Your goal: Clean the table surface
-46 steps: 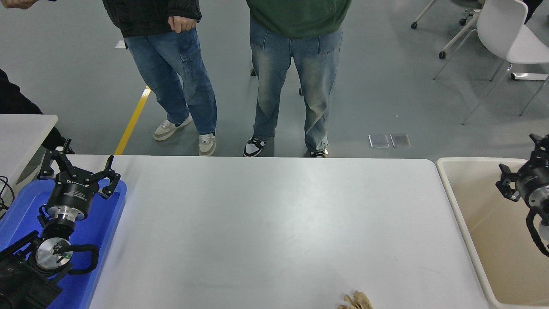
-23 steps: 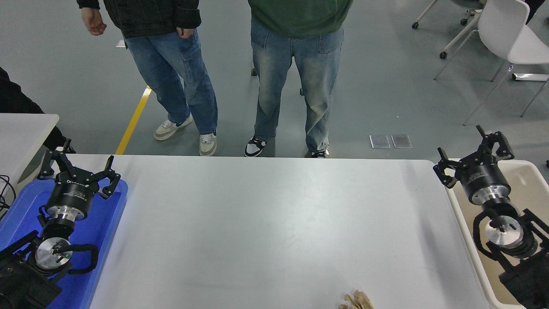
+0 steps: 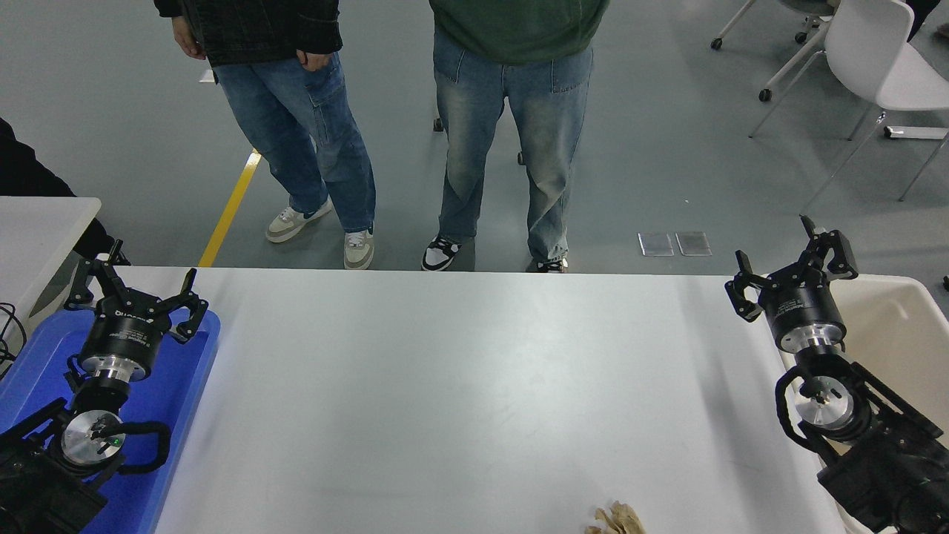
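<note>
At the near edge of the tabletop (image 3: 460,393), a small crumpled tan scrap (image 3: 615,519) lies uncollected, likely the debris to remove. Left hand (image 3: 133,285) is parked over the blue tray (image 3: 174,400), fingers spread, empty. Right hand (image 3: 789,271), released and empty, hovers at the far right corner beside the beige bin (image 3: 901,326), presumably the disposal point.

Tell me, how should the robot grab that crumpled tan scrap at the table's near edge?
Best from above, pinching the raised folds of the crumpled tan scrap; it lies low on the table surface, partly cut off by the picture's edge. The open right hand seems the nearer one.
</note>
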Motion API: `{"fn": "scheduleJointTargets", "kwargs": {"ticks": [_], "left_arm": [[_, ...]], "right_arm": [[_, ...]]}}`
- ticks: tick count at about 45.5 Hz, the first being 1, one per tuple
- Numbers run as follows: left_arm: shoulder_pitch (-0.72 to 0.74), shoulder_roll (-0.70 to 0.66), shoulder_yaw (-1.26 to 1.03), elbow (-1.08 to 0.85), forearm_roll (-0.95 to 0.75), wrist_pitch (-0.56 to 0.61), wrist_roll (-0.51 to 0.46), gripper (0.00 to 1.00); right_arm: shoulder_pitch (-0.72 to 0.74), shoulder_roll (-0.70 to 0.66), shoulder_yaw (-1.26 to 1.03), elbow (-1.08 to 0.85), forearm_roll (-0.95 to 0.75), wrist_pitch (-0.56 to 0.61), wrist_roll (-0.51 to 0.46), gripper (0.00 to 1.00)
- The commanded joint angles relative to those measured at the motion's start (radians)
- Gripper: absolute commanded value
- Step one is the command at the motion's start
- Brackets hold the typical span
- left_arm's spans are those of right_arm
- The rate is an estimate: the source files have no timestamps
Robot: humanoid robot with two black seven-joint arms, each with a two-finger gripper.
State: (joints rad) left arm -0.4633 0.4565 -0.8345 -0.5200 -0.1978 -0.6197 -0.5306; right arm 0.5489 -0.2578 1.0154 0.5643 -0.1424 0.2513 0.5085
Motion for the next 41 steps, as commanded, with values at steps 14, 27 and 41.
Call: {"fn": "scheduleJointTargets", "kwargs": {"ticks": [14, 27, 41], "left_arm": [[0.000, -0.001, 0.000, 0.000, 0.001, 0.000, 0.001, 1.00], [0.000, 0.001, 0.000, 0.000, 0.000, 0.000, 0.001, 1.00], [0.000, 0.001, 0.000, 0.000, 0.001, 0.000, 0.001, 1.00]], "right_arm": [[0.011, 0.005, -0.044, -0.004, -0.005, -0.001, 0.004, 1.00], [0.011, -0.003, -0.047, 0.002, -0.005, -0.001, -0.022, 1.00], [-0.003, -0.093, -0.051, 0.126, -0.003, -0.027, -0.128, 1.00]]}}
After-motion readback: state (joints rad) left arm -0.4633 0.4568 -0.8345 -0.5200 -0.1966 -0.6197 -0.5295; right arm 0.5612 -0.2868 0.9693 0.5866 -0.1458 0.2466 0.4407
